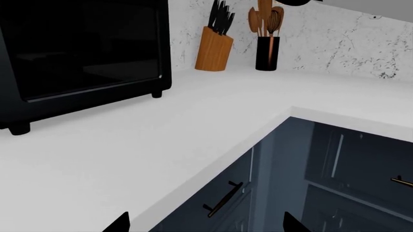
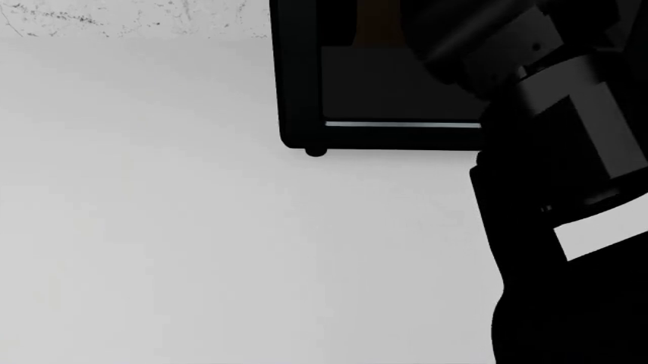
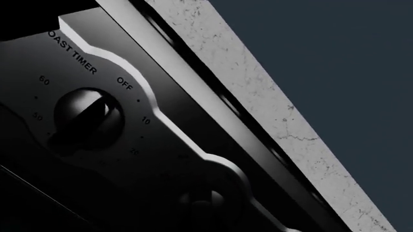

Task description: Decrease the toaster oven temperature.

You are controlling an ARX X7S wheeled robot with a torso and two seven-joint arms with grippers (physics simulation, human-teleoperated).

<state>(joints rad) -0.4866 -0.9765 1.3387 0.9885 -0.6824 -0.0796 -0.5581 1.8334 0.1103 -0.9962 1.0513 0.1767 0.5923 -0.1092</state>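
The toaster oven (image 2: 380, 83) stands on the white surface (image 2: 152, 227) at the upper centre of the head view, partly hidden by the right arm (image 2: 567, 189). It is rigid and heavy; do not grip the body. Take hold of a control knob only. The timer knob (image 3: 87, 113) is smooth and may be slippery. A second knob (image 3: 206, 203) lies beside it, function unreadable. Left fingers (image 1: 123, 223) stand apart; right fingers' state cannot be told.

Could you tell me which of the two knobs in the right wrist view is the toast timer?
The larger, fully visible knob on the toaster oven, ringed by OFF, 10 and 60 markings; the other knob shows no readable markings.
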